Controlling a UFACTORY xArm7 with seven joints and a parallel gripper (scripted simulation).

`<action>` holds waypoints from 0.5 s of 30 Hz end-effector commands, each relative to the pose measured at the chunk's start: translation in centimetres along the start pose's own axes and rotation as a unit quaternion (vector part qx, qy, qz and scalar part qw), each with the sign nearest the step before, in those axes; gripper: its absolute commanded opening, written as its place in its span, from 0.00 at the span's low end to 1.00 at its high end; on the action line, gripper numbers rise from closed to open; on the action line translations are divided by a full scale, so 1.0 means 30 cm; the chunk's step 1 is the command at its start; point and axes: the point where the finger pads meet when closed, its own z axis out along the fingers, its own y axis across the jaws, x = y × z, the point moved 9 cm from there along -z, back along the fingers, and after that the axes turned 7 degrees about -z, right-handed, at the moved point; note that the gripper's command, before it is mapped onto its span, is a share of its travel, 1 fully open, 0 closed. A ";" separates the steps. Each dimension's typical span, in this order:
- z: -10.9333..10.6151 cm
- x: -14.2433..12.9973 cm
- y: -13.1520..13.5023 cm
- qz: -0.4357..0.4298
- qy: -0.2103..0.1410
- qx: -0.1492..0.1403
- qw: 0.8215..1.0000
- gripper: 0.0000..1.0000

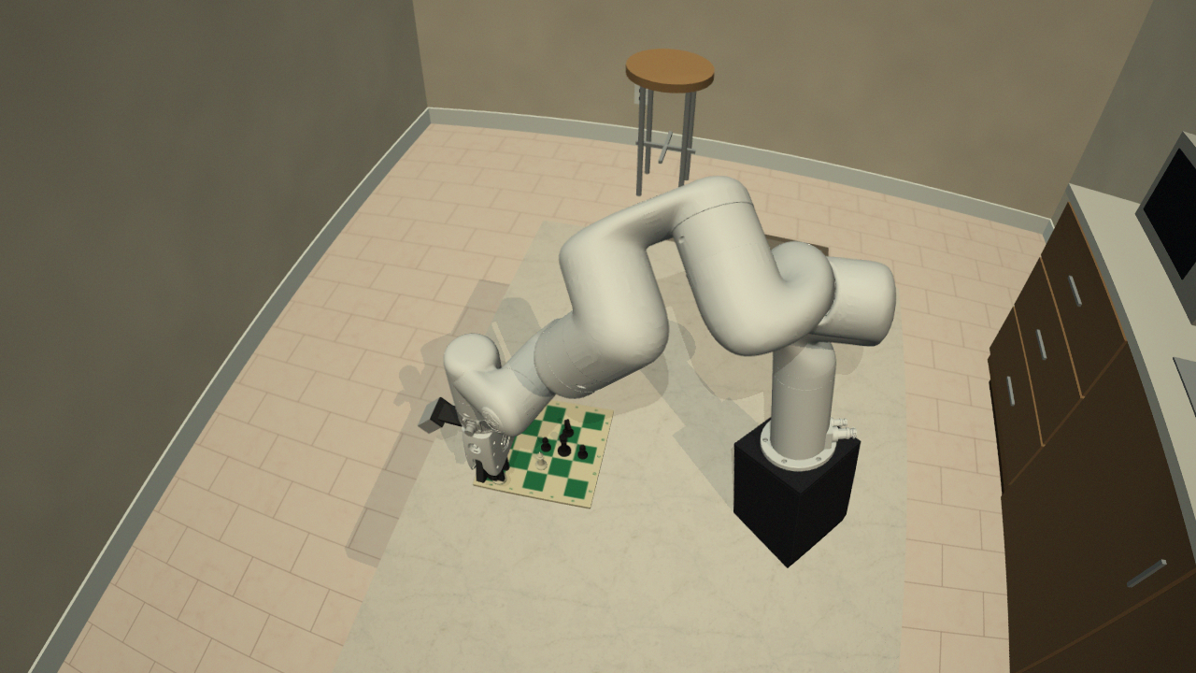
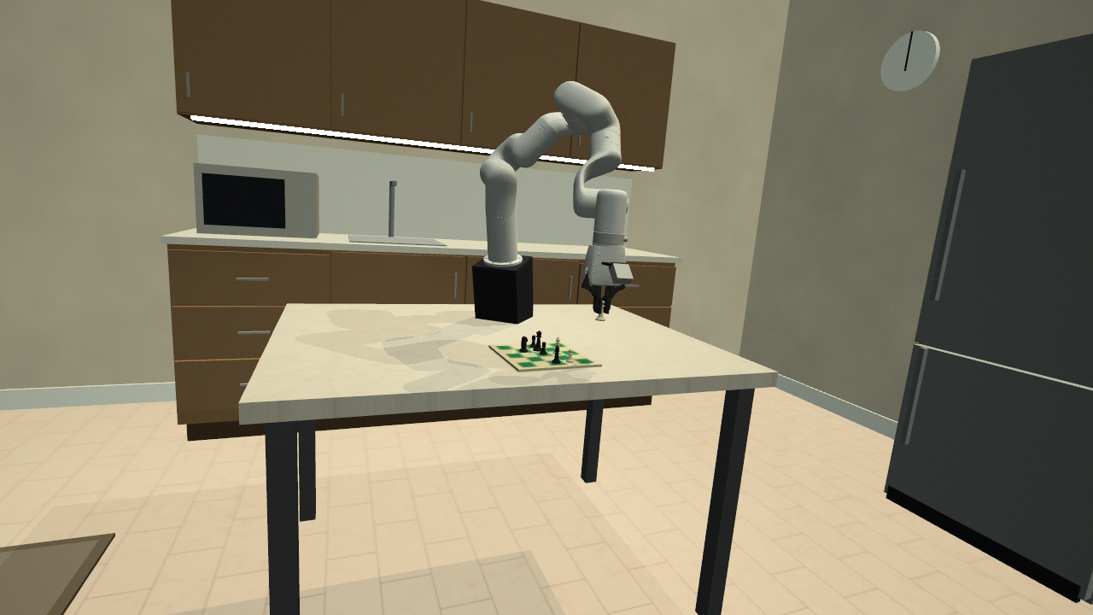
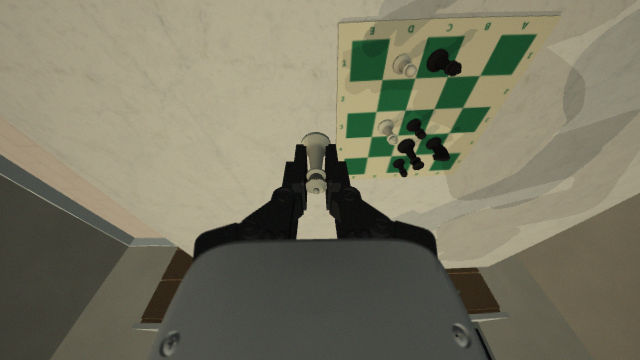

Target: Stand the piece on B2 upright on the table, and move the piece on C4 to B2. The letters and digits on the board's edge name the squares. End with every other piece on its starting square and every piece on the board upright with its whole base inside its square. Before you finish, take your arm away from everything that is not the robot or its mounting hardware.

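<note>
Right now I have the hand [image 3: 315,170] closed nearly all the way on a white chess piece [image 3: 315,156], its two black fingers pinching the narrow stem just under the head. That piece hangs upright, base down, off the board [image 3: 505,102] and over bare tabletop [image 3: 175,100], just beside the board's edge on the E-column side. From the exterior view I see its base [image 2: 601,317] well above the tabletop, not touching it. On the board, B2 stands vacant. Several black pieces [image 3: 416,127] cluster around rows 3 to 5, one of them [image 3: 439,147] on what looks like C4. Another black piece [image 3: 442,61] sits on C1, with a white one [image 3: 404,65] beside it on D1.
</note>
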 end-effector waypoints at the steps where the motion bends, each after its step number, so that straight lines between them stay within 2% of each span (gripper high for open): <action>1: -0.003 0.003 -0.008 -0.002 0.001 0.001 1.000 0.00; 9: 0.003 0.003 -0.008 -0.002 0.001 0.001 1.000 0.00; 15: 0.045 0.004 -0.008 -0.002 0.001 0.001 1.000 0.00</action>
